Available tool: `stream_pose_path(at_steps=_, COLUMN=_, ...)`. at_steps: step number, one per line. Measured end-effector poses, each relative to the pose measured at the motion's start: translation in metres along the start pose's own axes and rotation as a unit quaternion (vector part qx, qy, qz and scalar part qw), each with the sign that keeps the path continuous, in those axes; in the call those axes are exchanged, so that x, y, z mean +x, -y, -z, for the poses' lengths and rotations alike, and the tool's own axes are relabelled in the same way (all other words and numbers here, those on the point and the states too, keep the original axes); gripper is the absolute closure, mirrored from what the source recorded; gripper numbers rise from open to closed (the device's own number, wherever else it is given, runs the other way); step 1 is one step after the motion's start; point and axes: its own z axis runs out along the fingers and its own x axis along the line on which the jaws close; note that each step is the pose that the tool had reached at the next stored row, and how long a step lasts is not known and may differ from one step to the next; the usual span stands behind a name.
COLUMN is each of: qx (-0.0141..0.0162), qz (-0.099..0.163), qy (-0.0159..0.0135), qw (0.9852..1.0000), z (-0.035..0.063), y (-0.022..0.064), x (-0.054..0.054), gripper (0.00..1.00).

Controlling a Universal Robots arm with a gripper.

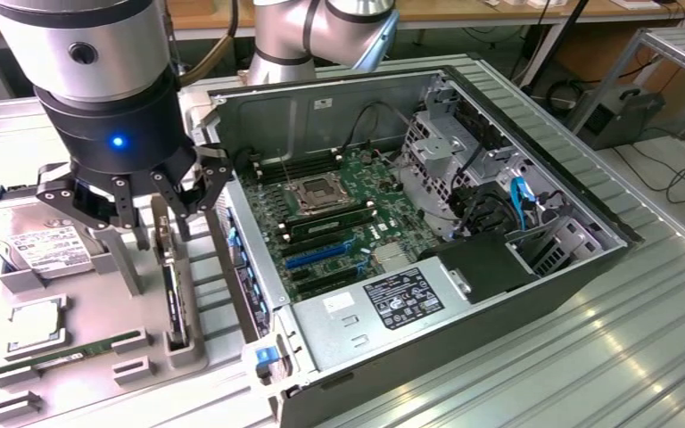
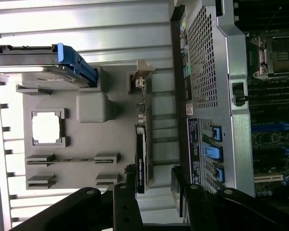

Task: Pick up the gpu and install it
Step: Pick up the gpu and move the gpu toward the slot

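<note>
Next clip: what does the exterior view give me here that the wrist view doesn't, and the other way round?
Exterior view: the case interior with the power supply, drive cage and blue cable.
Wrist view: the case's perforated outer panel face on, and the silver bracket at the gpu's end.
Both: the open gripper hovering over the gpu, which stands on edge in the grey tray, plus the CPU socket.

Ribbed metal tabletop (image 1: pixel 628 357); wooden desk (image 1: pixel 474 14) behind; cables (image 1: pixel 676 169) on floor (image 1: pixel 640 201).
</note>
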Motion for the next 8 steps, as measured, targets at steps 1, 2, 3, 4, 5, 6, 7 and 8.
stream_pose_path(at_steps=1, qx=0.0, qz=0.0, qy=0.0, qw=1.0, z=-0.0003, y=0.0, x=0.0002, gripper=0.58)
stream_pose_path(at_steps=2, qx=0.0, qz=0.0, qy=0.0, qw=1.0, z=-0.0007, y=0.0, x=0.0003, gripper=0.58)
stream_pose_path(at_steps=3, qx=0.0, qz=0.0, qy=0.0, qw=1.0, z=-0.0011, y=0.0001, x=0.0005, gripper=0.58)
stream_pose_path(at_steps=4, qx=0.0, qz=0.0, qy=0.0, qw=1.0, z=-0.0014, y=0.0001, x=0.0007, gripper=0.58)
stream_pose_path(at_steps=5, qx=0.0, qz=0.0, qy=0.0, qw=1.0, z=-0.0018, y=0.0001, x=0.0009, gripper=0.58)
stream_pose_path(at_steps=6, qx=0.0, qz=0.0, qy=0.0, qw=1.0, z=-0.0021, y=0.0002, x=0.0011, gripper=0.58)
stream_pose_path(at_steps=7, qx=0.0, qz=0.0, qy=0.0, qw=1.0, z=-0.0025, y=0.0002, x=0.0012, gripper=0.58)
stream_pose_path(at_steps=8, qx=0.0, qz=0.0, qy=0.0, qw=1.0, z=-0.0029, y=0.0002, x=0.0015, gripper=0.58)
